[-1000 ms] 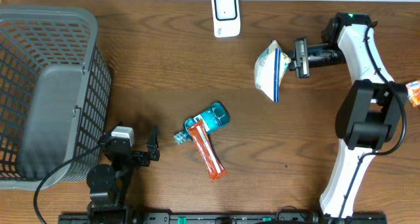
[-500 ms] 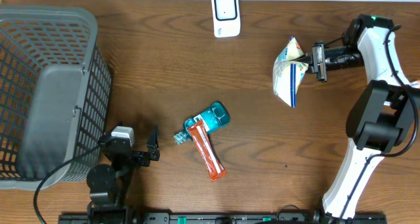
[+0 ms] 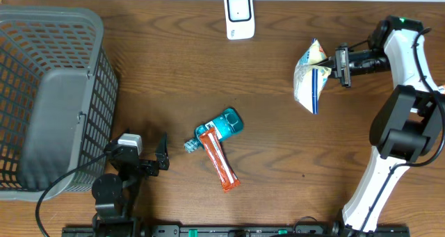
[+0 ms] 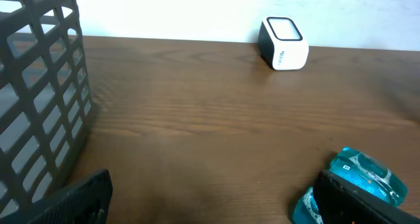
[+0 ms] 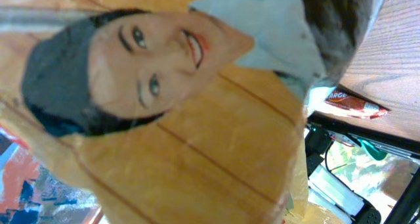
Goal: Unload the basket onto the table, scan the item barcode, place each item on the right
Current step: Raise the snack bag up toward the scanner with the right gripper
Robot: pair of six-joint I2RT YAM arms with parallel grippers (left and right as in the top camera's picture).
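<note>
A dark wooden counter (image 3: pixel 139 63) fills the scene, with a pale wall along its far edge. At the far left stands a grey mesh basket (image 3: pixel 49 91), probably there to take items once they are scanned. Just to its right, near the front edge, the left claw (image 3: pixel 164 156) sits low with its jaws spread wide and nothing between them, parked out of the way. Its wrist camera looks across bare wood toward the scanner.

Near the middle lie a teal bottle (image 3: pixel 221 126) and an orange packet (image 3: pixel 221 164), touching each other, apparently waiting their turn.

At the back edge the white scanner (image 3: pixel 239 14) sits with its window facing up. Well to its right, the right claw (image 3: pixel 334 65) is clenched on the edge of the snack bag (image 3: pixel 309 74), which is lifted off the counter and hangs on its edge. The bag fills the right wrist view with a printed face, and no barcode shows. It is likely held this way so a side can be turned to the scanner, which is not yet reached.
</note>
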